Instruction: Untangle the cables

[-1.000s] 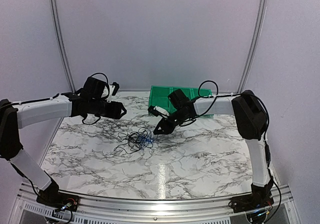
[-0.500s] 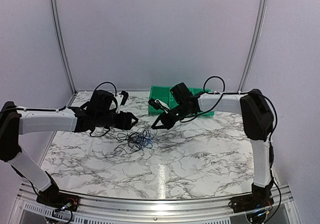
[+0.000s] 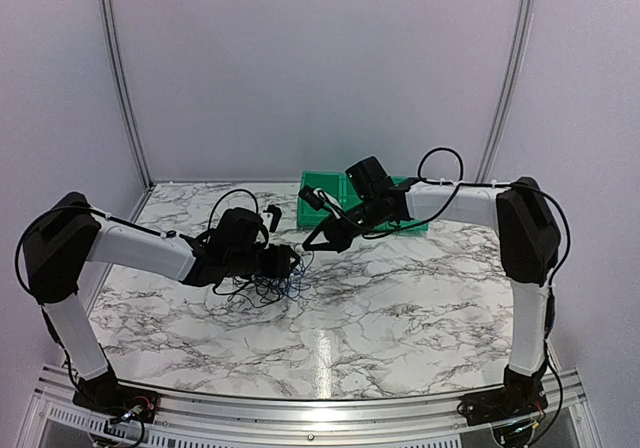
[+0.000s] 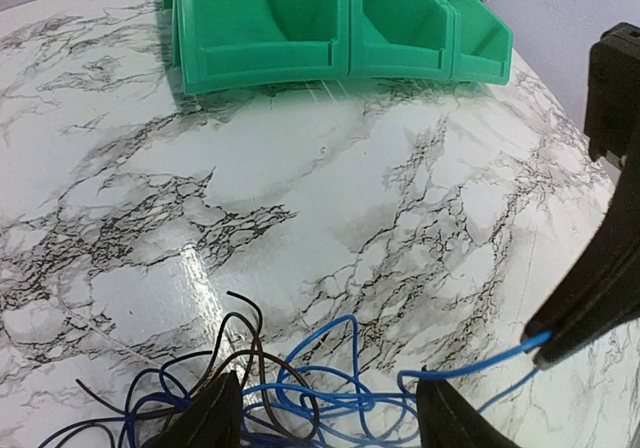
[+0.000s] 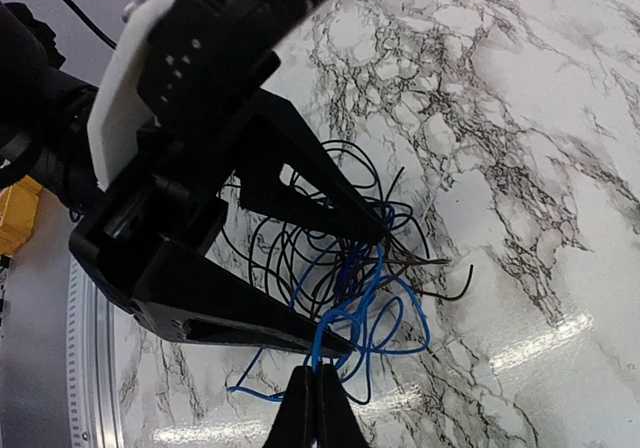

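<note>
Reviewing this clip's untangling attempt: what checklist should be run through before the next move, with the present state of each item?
1. Right gripper shut on the blue cable: ok.
2. Left gripper open, fingers straddling the cables: ok.
3. Blue cable free of the other cables: not ok, it runs in among them.
4. Clearance between the two grippers: cannot tell, their tips look close.
5. Green bins away from the cables: ok.
</note>
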Controlling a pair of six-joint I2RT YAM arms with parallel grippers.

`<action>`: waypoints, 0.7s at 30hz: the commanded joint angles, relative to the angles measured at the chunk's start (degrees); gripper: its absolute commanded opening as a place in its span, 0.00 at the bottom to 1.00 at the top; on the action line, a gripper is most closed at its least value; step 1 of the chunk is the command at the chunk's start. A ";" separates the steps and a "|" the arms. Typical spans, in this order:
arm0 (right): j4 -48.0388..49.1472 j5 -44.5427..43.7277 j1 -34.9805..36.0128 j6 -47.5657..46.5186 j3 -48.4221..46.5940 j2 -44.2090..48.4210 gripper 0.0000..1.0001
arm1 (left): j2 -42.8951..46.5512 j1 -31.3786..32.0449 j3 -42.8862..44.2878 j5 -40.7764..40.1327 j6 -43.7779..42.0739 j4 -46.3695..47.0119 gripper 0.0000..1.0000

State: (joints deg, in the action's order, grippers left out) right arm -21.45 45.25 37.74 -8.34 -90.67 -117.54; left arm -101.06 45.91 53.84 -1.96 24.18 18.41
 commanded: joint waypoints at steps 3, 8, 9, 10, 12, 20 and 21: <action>2.10 2.87 0.11 1.50 0.23 2.92 0.00 | -5.29 0.71 1.46 -4.78 5.41 9.84 0.62; 1.60 5.37 0.09 2.57 -1.15 3.55 0.00 | -10.22 0.70 3.74 -9.18 6.65 13.20 0.62; 0.68 6.00 0.13 2.37 -2.27 4.08 0.00 | -11.15 0.71 3.92 -10.57 6.95 13.26 0.61; -0.34 6.40 0.11 1.93 -3.50 4.72 0.00 | -11.90 0.68 3.94 -11.41 7.03 13.34 0.61; -2.29 6.12 0.09 0.42 -6.27 6.56 0.00 | -13.12 0.69 3.55 -12.36 7.20 13.46 0.60; -6.84 5.02 -2.00 -0.78 -19.39 14.62 0.00 | -14.75 0.74 0.15 -14.02 6.45 13.67 0.58; -6.77 5.06 -2.46 -0.52 -20.73 15.49 0.00 | -14.92 0.69 -0.25 -14.29 6.29 13.68 0.57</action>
State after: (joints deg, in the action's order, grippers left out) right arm -27.42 49.23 37.06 -8.58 -104.49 -108.14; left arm -114.52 46.48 55.51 -13.89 30.87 31.31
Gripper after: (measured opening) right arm 0.021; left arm 0.580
